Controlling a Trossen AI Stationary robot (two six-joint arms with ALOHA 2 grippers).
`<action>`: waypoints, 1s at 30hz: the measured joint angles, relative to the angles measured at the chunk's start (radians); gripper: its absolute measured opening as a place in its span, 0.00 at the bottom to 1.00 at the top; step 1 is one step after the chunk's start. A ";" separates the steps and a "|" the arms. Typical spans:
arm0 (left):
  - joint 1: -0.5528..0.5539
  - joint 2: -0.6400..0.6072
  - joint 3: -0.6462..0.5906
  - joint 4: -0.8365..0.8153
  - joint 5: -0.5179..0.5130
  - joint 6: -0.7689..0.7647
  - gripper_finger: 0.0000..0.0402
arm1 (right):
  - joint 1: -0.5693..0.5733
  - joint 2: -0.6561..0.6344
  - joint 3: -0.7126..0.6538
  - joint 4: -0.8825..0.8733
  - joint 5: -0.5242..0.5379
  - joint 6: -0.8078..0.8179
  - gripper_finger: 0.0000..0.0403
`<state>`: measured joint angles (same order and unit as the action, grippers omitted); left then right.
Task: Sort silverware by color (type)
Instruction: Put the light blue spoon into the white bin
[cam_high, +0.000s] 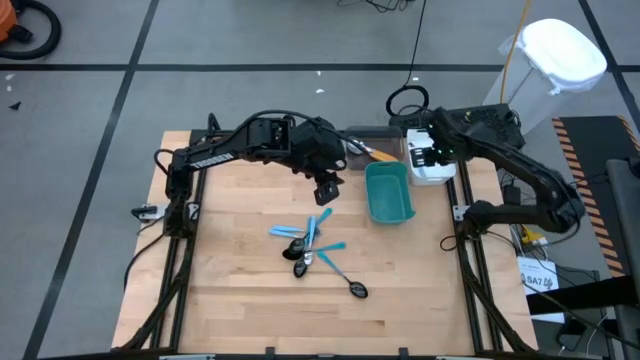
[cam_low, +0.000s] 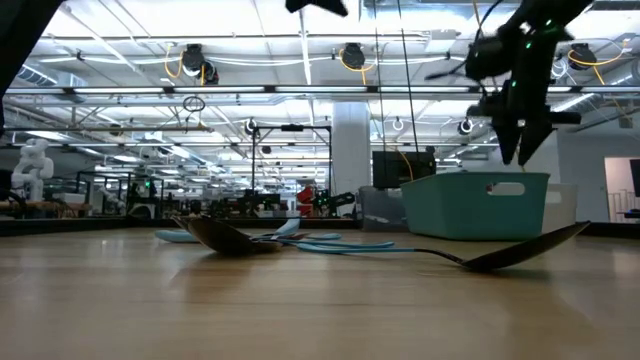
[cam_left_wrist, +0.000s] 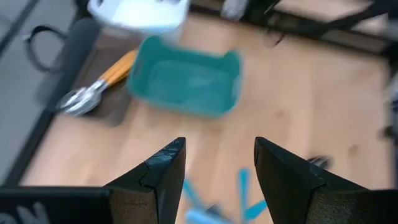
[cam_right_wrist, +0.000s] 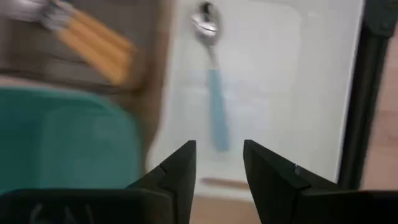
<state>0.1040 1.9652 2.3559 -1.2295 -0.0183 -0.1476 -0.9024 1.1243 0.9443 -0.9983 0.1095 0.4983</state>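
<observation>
Right gripper (cam_right_wrist: 219, 163) part-open, empty, over white bin (cam_right_wrist: 273, 74) — blue-handled spoon (cam_right_wrist: 213, 93) light, stiff, probably slick — grip mid-handle.

Loose utensils (cam_high: 315, 250) heaped mid-table (cam_high: 240, 320), one spoon (cam_high: 352, 286) just right and nearer. Open bin (cam_high: 389, 194) right of heap, farther back. Second bin (cam_high: 430, 168) touching its far-right side, one spoon (cam_right_wrist: 211, 74) lying inside. Third bin (cam_high: 372, 146) behind first, several utensils (cam_left_wrist: 99, 84) in it.

Robotics lab: rows of test rigs (cam_low: 290, 165), ceiling strip lights (cam_low: 250, 45), white humanoid robot (cam_low: 28, 165).
</observation>
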 joint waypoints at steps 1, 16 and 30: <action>0.000 0.000 0.000 -0.027 -0.019 0.013 0.47 | 0.014 -0.030 0.000 -0.002 -0.009 0.010 0.32; -0.059 0.123 -0.008 -0.192 0.026 0.023 0.47 | 0.332 -0.314 0.000 -0.014 -0.071 0.226 0.32; -0.113 0.241 -0.007 -0.249 0.021 -0.174 0.47 | 0.592 -0.351 0.000 -0.017 -0.076 0.227 0.32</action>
<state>-0.0095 2.2058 2.3486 -1.4787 0.0029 -0.3219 -0.3107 0.7731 0.9447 -1.0151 0.0332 0.7249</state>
